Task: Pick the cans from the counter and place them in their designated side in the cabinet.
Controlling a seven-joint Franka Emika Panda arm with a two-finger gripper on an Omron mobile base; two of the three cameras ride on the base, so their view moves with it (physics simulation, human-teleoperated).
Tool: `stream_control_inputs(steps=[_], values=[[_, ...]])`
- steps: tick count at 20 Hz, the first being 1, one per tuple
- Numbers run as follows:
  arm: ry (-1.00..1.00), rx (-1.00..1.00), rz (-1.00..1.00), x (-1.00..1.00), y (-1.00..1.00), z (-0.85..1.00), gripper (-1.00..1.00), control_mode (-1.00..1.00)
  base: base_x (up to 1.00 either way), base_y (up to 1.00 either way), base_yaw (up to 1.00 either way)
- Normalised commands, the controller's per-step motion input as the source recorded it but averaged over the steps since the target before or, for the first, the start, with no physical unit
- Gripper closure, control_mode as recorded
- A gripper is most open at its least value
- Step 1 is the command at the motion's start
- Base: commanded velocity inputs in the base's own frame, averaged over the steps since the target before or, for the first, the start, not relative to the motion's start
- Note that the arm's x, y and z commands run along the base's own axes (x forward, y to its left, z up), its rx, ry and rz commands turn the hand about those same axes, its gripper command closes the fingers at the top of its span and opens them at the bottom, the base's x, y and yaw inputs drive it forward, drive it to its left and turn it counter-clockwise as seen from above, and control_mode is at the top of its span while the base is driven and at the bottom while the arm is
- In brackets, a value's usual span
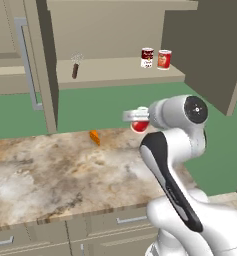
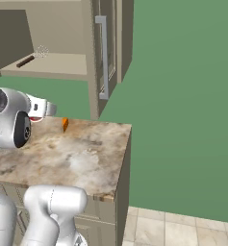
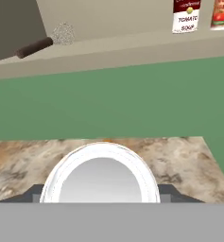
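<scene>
My gripper (image 1: 136, 118) is shut on the bright red can (image 1: 139, 126), held sideways just over the back of the marbled counter (image 1: 50, 170). In the hand view the can's white-rimmed end (image 3: 100, 176) sits between the dark fingertips (image 3: 32, 193). From the right base view a sliver of that can (image 2: 36, 118) shows under the gripper (image 2: 42, 109). The maroon-and-white can (image 1: 147, 57) stands upright at the right of the cabinet shelf (image 1: 110, 75), labelled tomato soup (image 3: 186, 15).
An orange-red can (image 1: 164, 59) stands right beside the maroon one. A whisk (image 1: 76, 66) lies on the shelf's left part. A small orange item (image 1: 94, 137) lies at the counter's back. An open cabinet door (image 1: 37, 60) with a grey bar handle hangs left; another door (image 1: 210, 50) juts out right.
</scene>
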Motion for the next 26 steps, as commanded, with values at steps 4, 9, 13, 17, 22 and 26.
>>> stream_control_inputs(steps=[4,9,13,17,22,26], values=[[0.0,0.0,-0.02,-0.17,-0.27,0.44,1.0,-1.0,0.0,0.0,0.0],[0.0,0.0,-0.01,0.0,-0.13,0.4,1.0,-1.0,0.0,0.0,0.0],[-0.02,0.0,-0.01,0.0,-0.1,0.38,1.0,-1.0,0.0,0.0,0.0],[-0.02,-0.02,-0.03,0.0,-0.16,0.38,1.0,-1.0,0.0,0.0,0.0],[-0.05,-0.02,-0.02,0.0,-0.17,0.33,1.0,-1.0,0.0,0.0,0.0],[-0.01,-0.02,-0.03,0.12,-0.18,0.29,1.0,-1.0,0.0,0.0,0.0]])
